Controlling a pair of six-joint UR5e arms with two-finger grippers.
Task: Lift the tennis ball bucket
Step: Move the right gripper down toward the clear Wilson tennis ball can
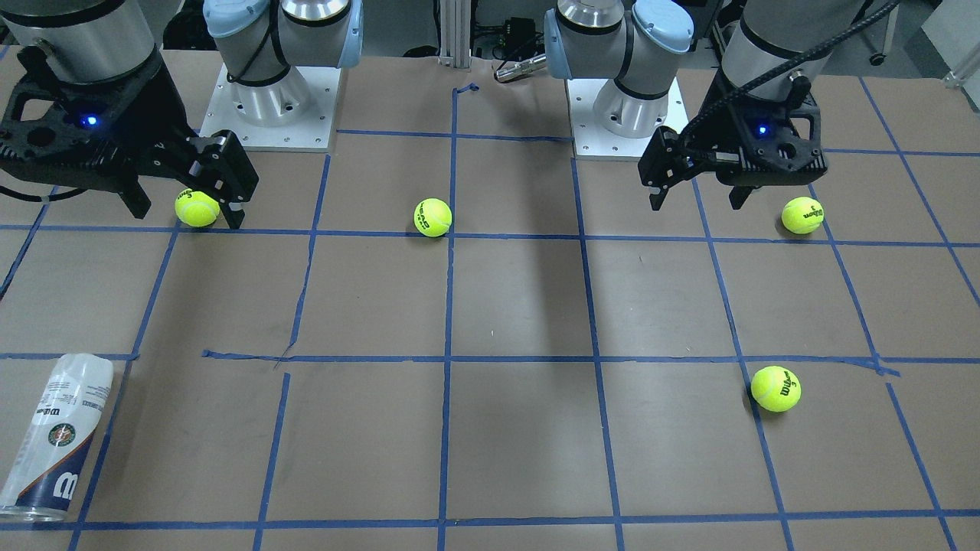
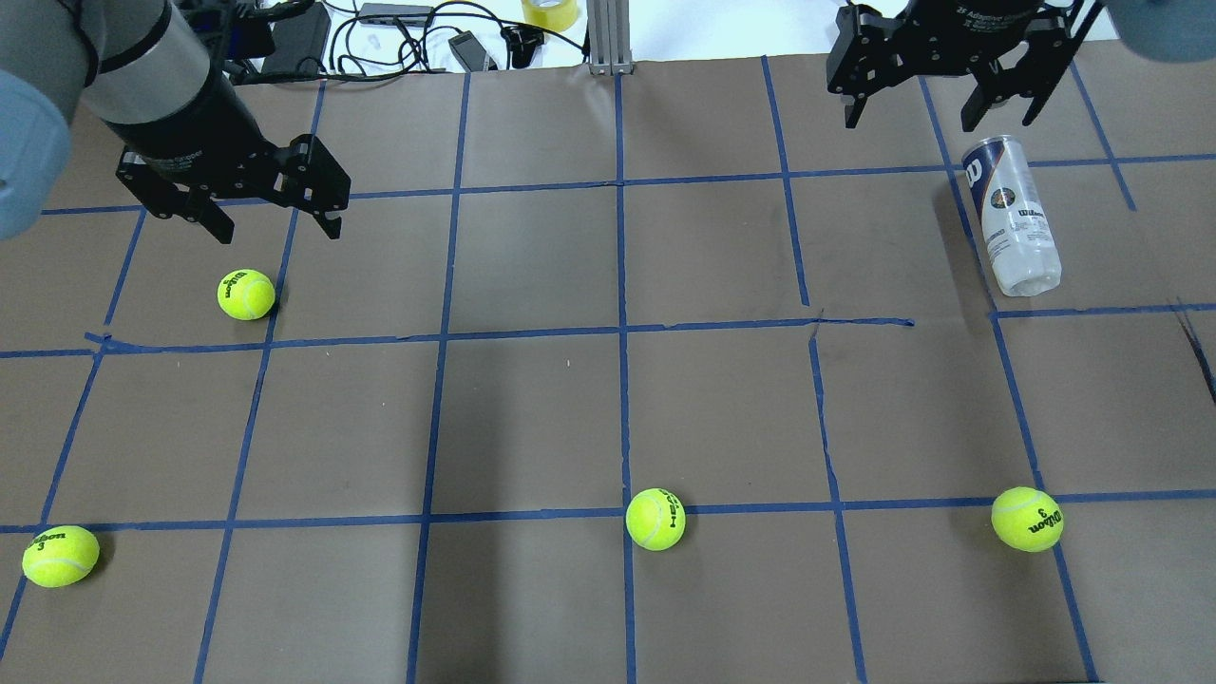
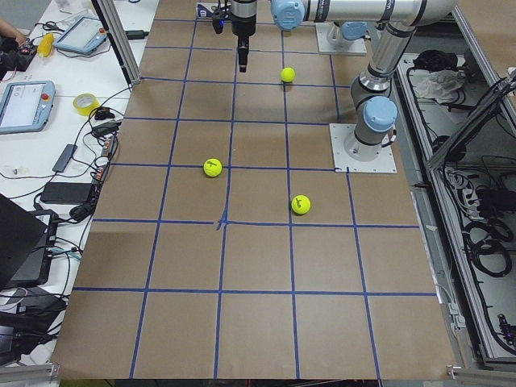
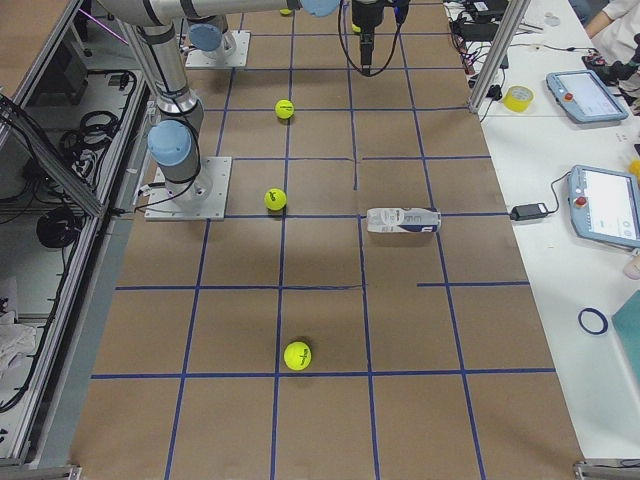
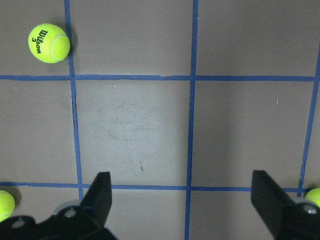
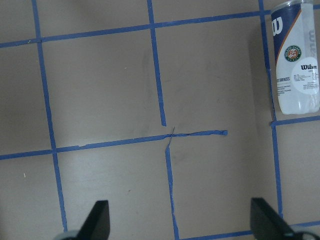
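The tennis ball bucket (image 2: pixel 1016 214) is a clear tube with a white-and-navy Wilson label. It lies on its side on the brown table at the far right, and looks empty. It also shows in the front view (image 1: pixel 57 436), the right side view (image 4: pixel 402 220) and at the top right of the right wrist view (image 6: pixel 297 65). My right gripper (image 2: pixel 912 119) is open and empty, held high above the table and apart from the bucket; its fingers (image 6: pixel 97 220) frame bare table. My left gripper (image 2: pixel 279 233) is open and empty, high over the left side, fingers (image 5: pixel 100 192) wide apart.
Several yellow-green tennis balls lie loose on the table: one below the left gripper (image 2: pixel 246 294), one at the near left (image 2: pixel 61 556), one near the middle (image 2: pixel 655 519), one at the near right (image 2: pixel 1027 519). Blue tape lines grid the brown table (image 2: pixel 532 418). Cables lie past the far edge.
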